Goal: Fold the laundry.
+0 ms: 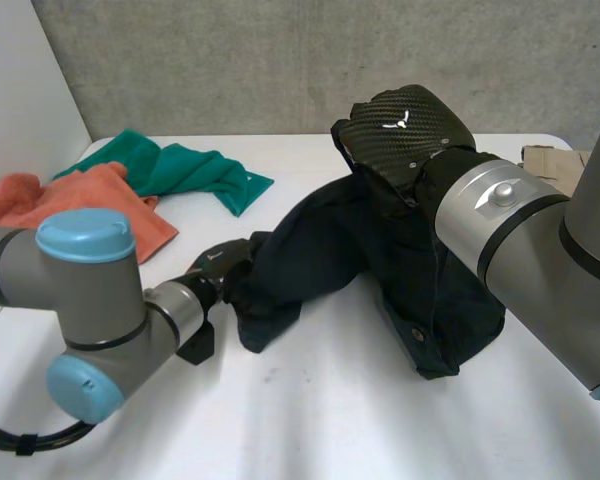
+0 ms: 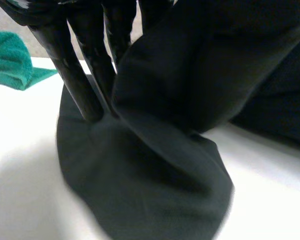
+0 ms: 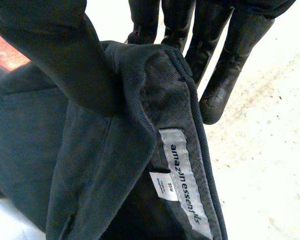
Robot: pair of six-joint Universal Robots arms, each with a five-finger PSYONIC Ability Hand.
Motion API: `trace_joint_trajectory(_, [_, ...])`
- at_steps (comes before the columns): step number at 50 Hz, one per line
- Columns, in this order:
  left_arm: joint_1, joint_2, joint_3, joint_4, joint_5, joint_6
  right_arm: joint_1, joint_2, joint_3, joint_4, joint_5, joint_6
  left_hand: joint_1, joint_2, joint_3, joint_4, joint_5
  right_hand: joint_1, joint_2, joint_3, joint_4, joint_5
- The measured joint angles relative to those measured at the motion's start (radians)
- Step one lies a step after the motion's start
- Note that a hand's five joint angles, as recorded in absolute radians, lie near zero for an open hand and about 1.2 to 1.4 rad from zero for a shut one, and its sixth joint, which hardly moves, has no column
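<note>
Black trousers (image 1: 400, 270) lie across the middle of the white table (image 1: 330, 420). My right hand (image 1: 410, 125) holds their waistband raised off the table. In the right wrist view its thumb and fingers (image 3: 225, 75) pinch the waistband (image 3: 155, 80), with a white label (image 3: 187, 180) showing inside. My left hand (image 1: 212, 268) is at the end of the leg that trails toward it. In the left wrist view its fingers (image 2: 80, 65) come down onto the trousers (image 2: 150, 190), where a fold rises against them and is pinched.
A green cloth (image 1: 185, 170) and an orange cloth (image 1: 90, 205) lie bunched at the table's far left, the green one behind the orange one. A beige cloth (image 1: 555, 160) sits at the far right edge. A grey wall stands behind the table.
</note>
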Motion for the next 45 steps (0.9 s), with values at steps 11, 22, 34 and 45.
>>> trace_joint_trajectory(11, [0.035, 0.194, 0.055, 0.065, -0.202, 0.058, -0.054, -0.012, 0.005, -0.025, -0.001, -0.023, 0.232, 0.314, 0.314, 0.339, 0.300, 0.007, 0.000, 0.000, 0.001, 0.000])
trace_joint_trajectory(22, [0.066, 0.561, 0.089, 0.155, -0.176, 0.260, -0.106, -0.152, -0.012, -0.128, -0.003, -0.052, 0.232, 0.314, 0.315, 0.340, 0.300, 0.017, 0.000, 0.008, 0.004, 0.000])
trace_joint_trajectory(34, [0.040, 0.787, 0.158, 0.099, -0.079, 0.276, -0.101, -0.376, -0.003, -0.203, -0.005, -0.044, 0.232, 0.318, 0.320, 0.344, 0.299, 0.017, 0.000, 0.008, 0.004, 0.000])
trace_joint_trajectory(45, [0.038, 0.790, 0.182, 0.023, -0.072, 0.283, -0.106, -0.395, -0.001, -0.191, 0.003, -0.042, 0.232, 0.318, 0.320, 0.344, 0.300, 0.017, 0.000, 0.008, 0.004, 0.008])
